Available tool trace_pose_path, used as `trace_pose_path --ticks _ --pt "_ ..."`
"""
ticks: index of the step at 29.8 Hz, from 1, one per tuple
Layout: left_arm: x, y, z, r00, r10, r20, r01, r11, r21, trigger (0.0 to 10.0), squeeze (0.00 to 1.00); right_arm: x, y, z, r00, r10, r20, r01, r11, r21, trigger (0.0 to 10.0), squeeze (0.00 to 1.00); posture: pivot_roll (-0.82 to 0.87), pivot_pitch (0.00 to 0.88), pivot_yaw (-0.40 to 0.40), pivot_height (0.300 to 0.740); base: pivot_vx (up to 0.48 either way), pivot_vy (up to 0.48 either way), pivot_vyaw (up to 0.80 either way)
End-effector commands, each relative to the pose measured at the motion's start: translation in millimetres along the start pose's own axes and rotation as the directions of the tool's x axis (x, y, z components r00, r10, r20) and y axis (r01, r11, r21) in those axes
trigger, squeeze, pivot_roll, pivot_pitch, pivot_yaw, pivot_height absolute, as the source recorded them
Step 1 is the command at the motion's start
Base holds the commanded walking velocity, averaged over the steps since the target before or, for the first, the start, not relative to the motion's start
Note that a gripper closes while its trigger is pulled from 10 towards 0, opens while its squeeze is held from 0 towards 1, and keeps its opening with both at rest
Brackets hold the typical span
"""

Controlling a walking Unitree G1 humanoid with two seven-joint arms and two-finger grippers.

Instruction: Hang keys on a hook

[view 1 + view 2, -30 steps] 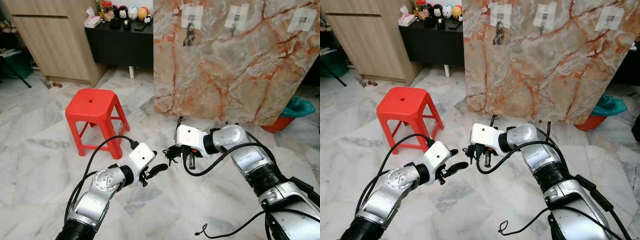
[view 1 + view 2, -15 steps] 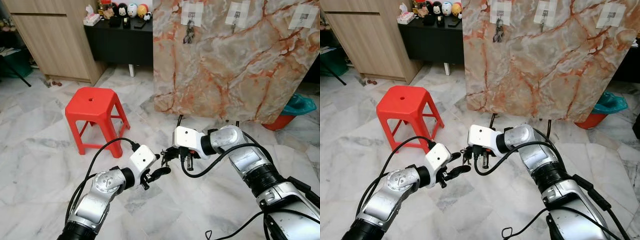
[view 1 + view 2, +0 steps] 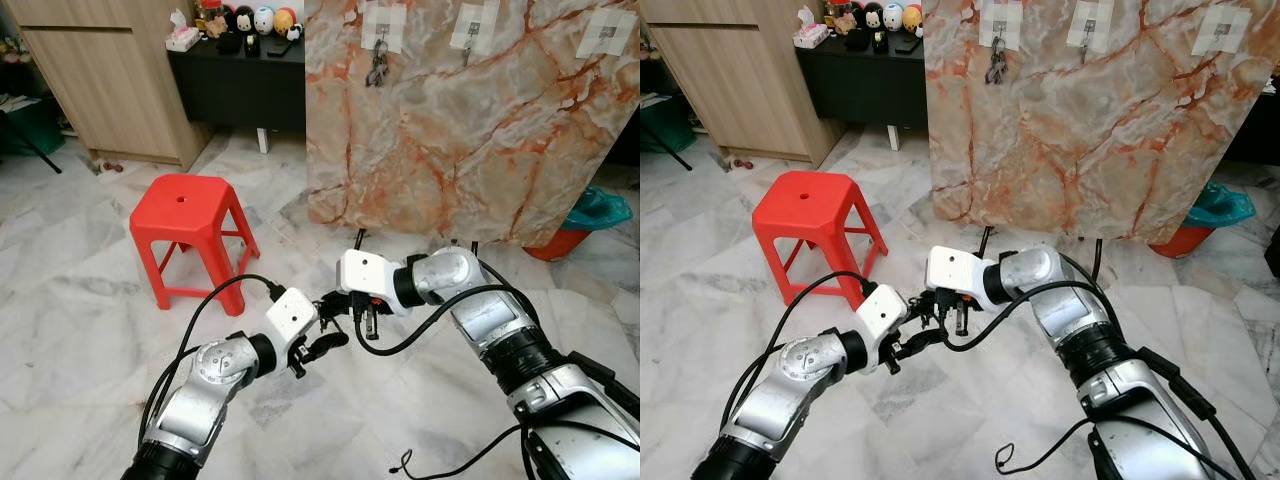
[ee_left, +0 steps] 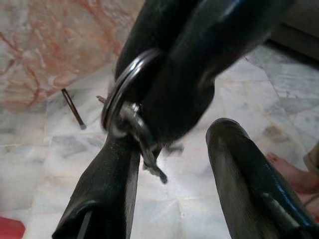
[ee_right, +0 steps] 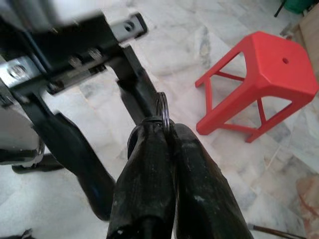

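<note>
**A:** Keys (image 4: 130, 124) are up in the air between your two grippers, pinched by the ring (image 5: 162, 110) in the right gripper (image 5: 167, 134), whose fingers are clamped tight on it. Versus a second ago, your left gripper (image 3: 322, 330) has closed the gap. It was well apart, now one finger (image 4: 107, 179) touches the ring.

**B:** And the left fingers?

**A:** Spread, holding nothing. From the head cam the keys themselves are a dark blob, too small to read. Another bunch (image 3: 376, 68) hangs on the marble board (image 3: 450, 140).
</note>
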State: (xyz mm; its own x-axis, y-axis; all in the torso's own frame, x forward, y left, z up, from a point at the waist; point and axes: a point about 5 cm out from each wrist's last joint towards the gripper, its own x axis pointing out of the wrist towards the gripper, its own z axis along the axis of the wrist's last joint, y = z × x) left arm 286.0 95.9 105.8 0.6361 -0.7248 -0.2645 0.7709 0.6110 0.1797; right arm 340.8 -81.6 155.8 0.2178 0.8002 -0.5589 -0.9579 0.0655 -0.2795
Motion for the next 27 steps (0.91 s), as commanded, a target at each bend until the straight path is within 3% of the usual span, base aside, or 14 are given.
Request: trace_pose_path --ticks 1,3,4,5,6,27 --pt "1.8 -0.5 1.1 1.0 -0.001 -0.004 0.001 1.0 -0.005 10.0 0.0 2.0 2.2 5.9 1.0 0.01 0.021 -0.01 1.0 -0.014 0.0 0.0 -0.05 0.081 -0.007 0.74 0.0 0.0 0.0" --pt "1.8 -0.5 1.1 1.0 -0.001 -0.004 0.001 1.0 -0.005 10.0 0.0 2.0 2.1 6.2 1.0 0.009 0.022 -0.009 1.0 -0.014 0.0 0.0 -0.05 0.081 -0.007 0.74 0.0 0.0 0.0" --pt "1.9 -0.5 1.4 1.0 -0.001 -0.002 0.0 1.0 -0.008 8.9 0.0 1.8 2.2 6.8 1.0 0.009 0.023 -0.009 1.0 -0.015 0.0 0.0 -0.05 0.082 -0.007 0.74 0.0 0.0 0.0" --pt "2.2 -0.1 2.4 1.0 0.003 0.004 -0.003 1.0 -0.012 2.6 0.0 1.4 2.4 8.1 1.0 0.01 0.026 -0.009 1.0 -0.017 0.0 0.0 -0.05 0.082 -0.007 0.74 0.0 0.0 0.0" --pt "2.4 0.0 2.8 1.0 0.006 0.006 -0.005 1.0 -0.016 0.0 0.0 1.3 2.5 8.4 1.0 0.01 0.027 -0.009 1.0 -0.018 0.0 0.0 -0.05 0.082 -0.007 0.74 0.0 0.0 0.0" --pt "1.0 -1.6 4.9 1.0 -0.01 0.027 0.011 0.999 -0.047 0.0 0.0 0.1 2.4 3.5 1.0 -0.015 0.019 0.015 1.0 0.007 0.0 0.0 -0.04 0.084 -0.003 0.74 0.0 0.0 0.0"
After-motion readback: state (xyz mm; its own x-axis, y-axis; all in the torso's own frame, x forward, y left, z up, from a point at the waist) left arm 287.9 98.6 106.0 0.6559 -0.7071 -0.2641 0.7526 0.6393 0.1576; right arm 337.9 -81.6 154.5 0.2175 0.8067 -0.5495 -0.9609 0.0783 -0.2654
